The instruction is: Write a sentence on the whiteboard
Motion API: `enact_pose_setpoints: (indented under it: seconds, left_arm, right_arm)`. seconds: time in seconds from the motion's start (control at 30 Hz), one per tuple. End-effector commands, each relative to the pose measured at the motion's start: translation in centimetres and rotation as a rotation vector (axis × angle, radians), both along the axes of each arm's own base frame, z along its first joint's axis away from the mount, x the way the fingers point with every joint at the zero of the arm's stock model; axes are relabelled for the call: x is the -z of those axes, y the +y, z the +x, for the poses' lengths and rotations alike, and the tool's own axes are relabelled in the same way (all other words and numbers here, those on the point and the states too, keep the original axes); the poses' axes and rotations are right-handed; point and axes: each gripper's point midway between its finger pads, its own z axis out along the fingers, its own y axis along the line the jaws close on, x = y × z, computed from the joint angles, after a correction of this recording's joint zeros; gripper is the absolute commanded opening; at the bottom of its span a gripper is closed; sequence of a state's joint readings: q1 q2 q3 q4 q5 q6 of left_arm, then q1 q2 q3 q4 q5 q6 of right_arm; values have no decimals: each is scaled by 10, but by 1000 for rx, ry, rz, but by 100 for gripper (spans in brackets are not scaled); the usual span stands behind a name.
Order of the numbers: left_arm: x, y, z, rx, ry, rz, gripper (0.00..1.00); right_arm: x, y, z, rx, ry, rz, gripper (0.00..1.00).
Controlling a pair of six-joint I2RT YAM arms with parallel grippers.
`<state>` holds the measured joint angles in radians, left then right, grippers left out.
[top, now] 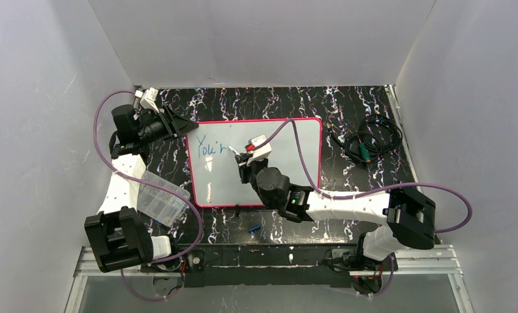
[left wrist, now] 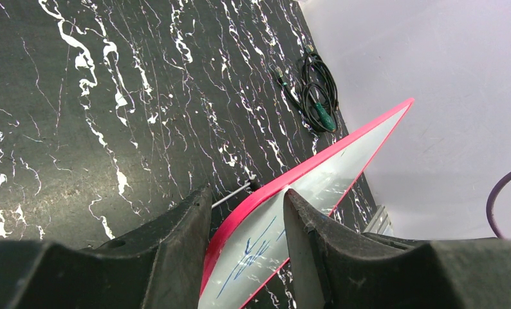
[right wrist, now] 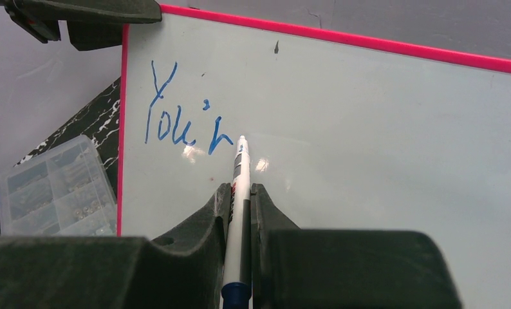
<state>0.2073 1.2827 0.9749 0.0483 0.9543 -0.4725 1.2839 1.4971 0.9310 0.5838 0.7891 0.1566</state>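
The whiteboard stands tilted up mid-table, white with a pink-red frame. The sentence is blue handwriting reading "You'r" near its top left; it also shows in the right wrist view. My right gripper is shut on a white marker with a blue end, its tip touching the board just right of the "r". My left gripper is closed over the board's top-left corner, one finger behind the board and one on the white face. In the top view the left gripper sits at that corner and the right gripper is over the board.
A clear plastic compartment box lies left of the board, also in the right wrist view. A coiled black cable with a green plug lies at the right back. A small blue cap lies near the board's front edge.
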Motion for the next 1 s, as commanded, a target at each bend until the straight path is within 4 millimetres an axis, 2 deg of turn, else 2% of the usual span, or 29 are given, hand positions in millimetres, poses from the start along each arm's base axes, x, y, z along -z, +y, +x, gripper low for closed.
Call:
enact_pose_setpoints:
  seconds: [0.0,0.23,0.57,0.8,0.97]
  left_arm:
    - [-12,-8,-12,44,-35,-8,43]
    - [-13,-9,-12,46,-35,-8,43]
    - [-13,-8,-12,46,-35,-7,43]
    - [-13,-9,-12,47,-34,-8,43]
    - [-13,-8,-12,45,-36,-7,43]
  right_arm:
    - [-20,-1,9,52,-31,49,1]
    - [-13,-2,11,63,-20,18,1]
    - [-8,-19,11,104,1,4,1]
    - [-15,-26,13,136,-14,9,1]
    - [-23,-22,15,136,-32,28,1]
